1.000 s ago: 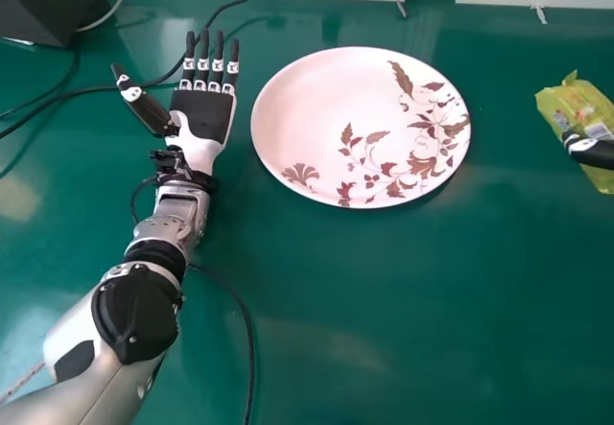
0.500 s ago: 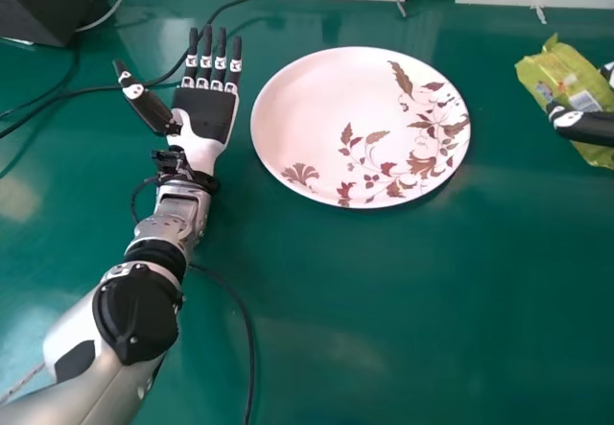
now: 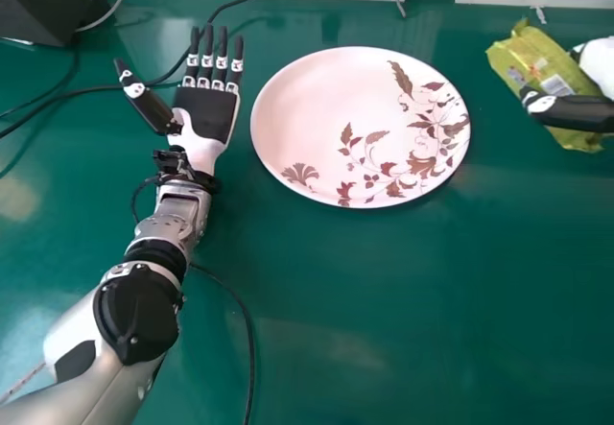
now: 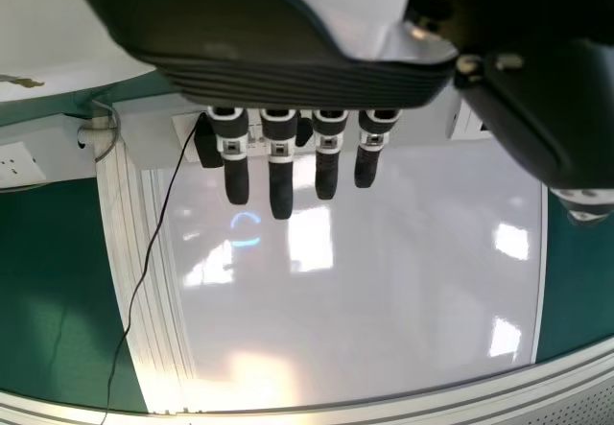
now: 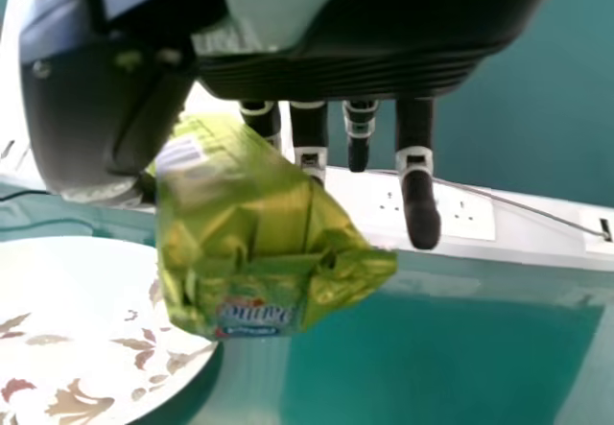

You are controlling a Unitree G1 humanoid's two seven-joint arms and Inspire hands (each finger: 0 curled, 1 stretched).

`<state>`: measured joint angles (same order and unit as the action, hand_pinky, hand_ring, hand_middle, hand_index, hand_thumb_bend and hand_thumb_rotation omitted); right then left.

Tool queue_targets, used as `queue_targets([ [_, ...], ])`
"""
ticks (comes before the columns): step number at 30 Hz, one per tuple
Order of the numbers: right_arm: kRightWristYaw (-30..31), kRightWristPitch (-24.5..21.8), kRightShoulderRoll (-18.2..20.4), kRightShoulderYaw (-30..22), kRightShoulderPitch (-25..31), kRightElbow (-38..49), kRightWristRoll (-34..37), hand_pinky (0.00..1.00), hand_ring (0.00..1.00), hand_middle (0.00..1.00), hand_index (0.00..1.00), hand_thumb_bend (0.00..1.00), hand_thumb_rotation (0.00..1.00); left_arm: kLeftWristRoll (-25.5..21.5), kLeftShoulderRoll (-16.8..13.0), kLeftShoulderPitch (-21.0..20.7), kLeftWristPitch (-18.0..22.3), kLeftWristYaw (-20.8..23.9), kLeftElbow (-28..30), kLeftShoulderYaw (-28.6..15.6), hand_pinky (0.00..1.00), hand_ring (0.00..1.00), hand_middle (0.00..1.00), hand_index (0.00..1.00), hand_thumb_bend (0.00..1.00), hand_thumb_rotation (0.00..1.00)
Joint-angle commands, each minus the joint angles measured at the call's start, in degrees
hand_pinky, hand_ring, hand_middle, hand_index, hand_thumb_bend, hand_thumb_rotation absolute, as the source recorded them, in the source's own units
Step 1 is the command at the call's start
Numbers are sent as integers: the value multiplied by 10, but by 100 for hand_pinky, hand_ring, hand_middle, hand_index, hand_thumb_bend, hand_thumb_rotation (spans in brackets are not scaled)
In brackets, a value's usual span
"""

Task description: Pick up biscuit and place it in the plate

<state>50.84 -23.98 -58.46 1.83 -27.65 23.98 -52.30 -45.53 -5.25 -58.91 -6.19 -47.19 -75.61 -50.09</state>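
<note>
Nearer the plate [image 3: 317,108] had come the biscuit [image 3: 528,59], pinched between the right hand's [image 3: 578,112] thumb and fingers, still off to the plate's right, while the left hand's [image 3: 203,108] fingers stayed straight.

ok so we've got our left arm [image 3: 134,315] stretched out in front, left hand [image 3: 203,113] palm up, fingers pretty much straight, thumb spread wide. our right hand [image 3: 576,111] is over at the head view's right edge, thumb pinching in against the fingers.
</note>
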Motion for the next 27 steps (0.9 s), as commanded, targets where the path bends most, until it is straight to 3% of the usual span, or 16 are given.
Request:
queue_targets([
  [1,0,7,3,5,-17,5,-10,22,22,44,49,52,0,6,-3,6,-3,-7,-2,6,87,86,97,99,100,70],
  [14,-1,50,24,11,-48,7,-16,24,21,44,49,52,0,8,-5,7,-2,-16,-3,10,86,87,96,98,100,72],
  [27,-13,70,59,21,-70,-5,-15,26,21,44,50,52,0,9,-4,9,1,-29,-3,14,88,86,96,98,100,68],
])
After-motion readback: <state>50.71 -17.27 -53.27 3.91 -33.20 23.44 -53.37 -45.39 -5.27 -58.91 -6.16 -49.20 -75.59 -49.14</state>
